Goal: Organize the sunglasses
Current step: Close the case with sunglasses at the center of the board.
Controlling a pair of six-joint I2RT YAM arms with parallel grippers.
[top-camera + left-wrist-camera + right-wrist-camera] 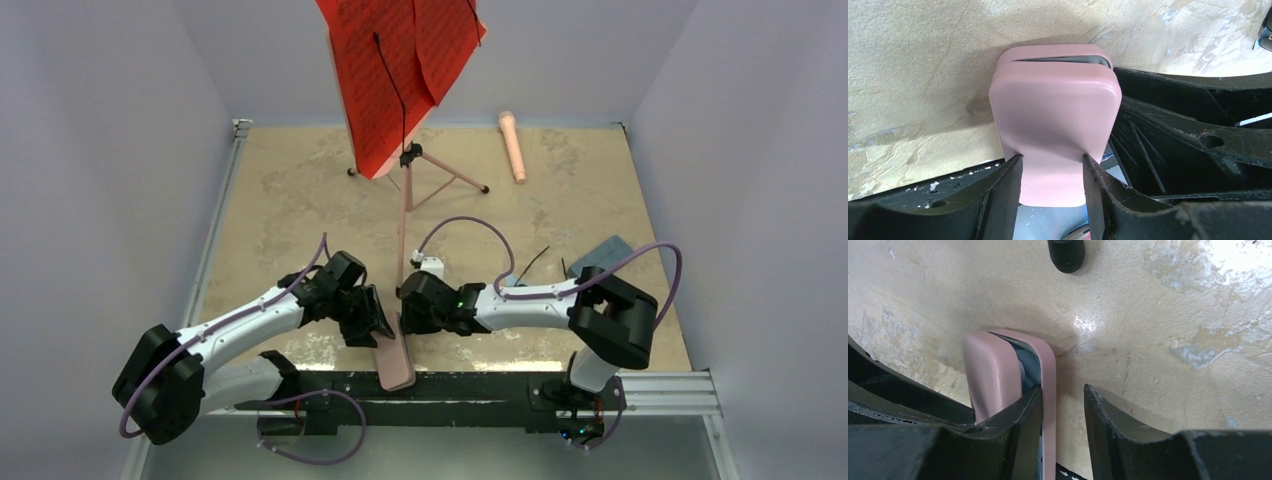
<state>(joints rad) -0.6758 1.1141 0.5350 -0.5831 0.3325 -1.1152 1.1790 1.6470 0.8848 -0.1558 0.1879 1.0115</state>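
Up close, the left gripper [1052,160] is clamped on the pink case [1055,115], one finger pressed to each side. Both wrist views show the lid parted by a thin slit, with grey inside. Only the right wrist view tells how the right gripper [1062,390] stands: its jaws are apart, one finger [1018,425] is tucked into the case's mouth, and the other is clear of the case over bare table [1158,340]. From above, both grippers meet over the case near the table's front edge, and the slit cannot be seen. That top view alone holds the sunglasses [534,264]: two thin black arms poke out from behind the right forearm, near a grey-blue flat case [612,252]. Their lenses are mostly hidden.
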